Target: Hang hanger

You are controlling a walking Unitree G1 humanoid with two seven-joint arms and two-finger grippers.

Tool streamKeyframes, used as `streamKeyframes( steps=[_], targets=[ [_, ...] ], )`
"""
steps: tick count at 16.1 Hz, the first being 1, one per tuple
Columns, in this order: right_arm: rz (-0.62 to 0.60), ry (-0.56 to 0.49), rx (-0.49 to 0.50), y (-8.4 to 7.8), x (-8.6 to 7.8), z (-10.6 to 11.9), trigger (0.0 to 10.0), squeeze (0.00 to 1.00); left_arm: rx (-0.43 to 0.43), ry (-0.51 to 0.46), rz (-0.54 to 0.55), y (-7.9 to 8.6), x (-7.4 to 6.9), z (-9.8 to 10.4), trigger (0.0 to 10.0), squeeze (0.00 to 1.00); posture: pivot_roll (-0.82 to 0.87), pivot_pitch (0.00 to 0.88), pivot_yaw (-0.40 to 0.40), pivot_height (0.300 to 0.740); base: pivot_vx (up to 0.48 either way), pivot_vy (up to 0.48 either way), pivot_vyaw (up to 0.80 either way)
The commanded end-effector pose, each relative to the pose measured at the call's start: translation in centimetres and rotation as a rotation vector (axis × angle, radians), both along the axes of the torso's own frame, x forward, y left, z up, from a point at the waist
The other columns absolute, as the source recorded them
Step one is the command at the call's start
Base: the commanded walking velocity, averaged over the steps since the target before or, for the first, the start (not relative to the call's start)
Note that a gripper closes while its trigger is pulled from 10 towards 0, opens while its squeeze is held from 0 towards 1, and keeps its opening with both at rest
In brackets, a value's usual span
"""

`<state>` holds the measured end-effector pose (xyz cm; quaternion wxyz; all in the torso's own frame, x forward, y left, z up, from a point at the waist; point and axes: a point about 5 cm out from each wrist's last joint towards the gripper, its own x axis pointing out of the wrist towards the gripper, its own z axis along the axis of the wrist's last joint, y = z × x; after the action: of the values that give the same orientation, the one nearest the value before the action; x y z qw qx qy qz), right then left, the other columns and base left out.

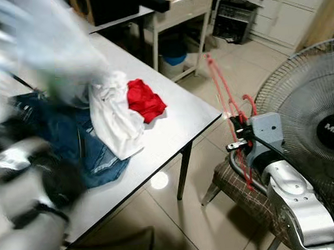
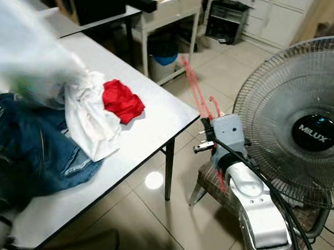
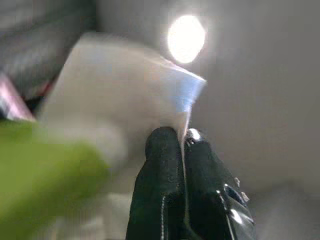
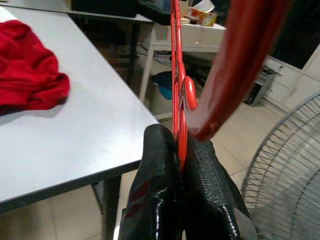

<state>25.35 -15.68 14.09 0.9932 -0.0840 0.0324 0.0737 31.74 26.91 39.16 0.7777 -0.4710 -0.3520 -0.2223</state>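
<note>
A thin red hanger [image 1: 224, 93] is pinched between the fingers of my right gripper [image 4: 179, 135], which is shut just below its hook. The hanger slants up over the floor just right of the white table [image 1: 178, 124], its hook [image 4: 189, 92] close to the fingertips. My left gripper [image 3: 182, 137] is shut on the edge of a pale cloth [image 3: 125, 85]. That cloth shows as a blurred pale shape [image 1: 48, 41] raised over the table's left part. The silver left arm [image 1: 23, 190] is blurred at the lower left.
On the table lie a red cloth [image 1: 144, 100], a white garment [image 1: 114, 117] and blue jeans [image 1: 71, 142]. A large standing fan [image 1: 320, 121] is at the right, with a plaid-seated chair [image 1: 239, 194] under my right arm. A white desk [image 1: 177, 11] stands behind.
</note>
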Motion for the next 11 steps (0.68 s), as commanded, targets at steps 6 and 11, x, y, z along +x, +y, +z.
streamKeyframes(
  steps=[6,11],
  targets=[
    [0.01,-0.012,-0.003,0.2,0.2,0.0,10.0,0.0,0.264,0.553,0.622,9.3,-1.5,-8.0,0.0,0.0,0.05,0.035,-0.04,0.74,0.0,0.0,0.0],
    [0.048,-0.015,-0.007,0.9,0.7,0.1,10.0,0.0,0.847,0.706,0.464,3.0,0.5,-12.7,0.0,0.0,0.05,0.031,-0.052,0.74,0.0,0.0,0.0]
  ],
)
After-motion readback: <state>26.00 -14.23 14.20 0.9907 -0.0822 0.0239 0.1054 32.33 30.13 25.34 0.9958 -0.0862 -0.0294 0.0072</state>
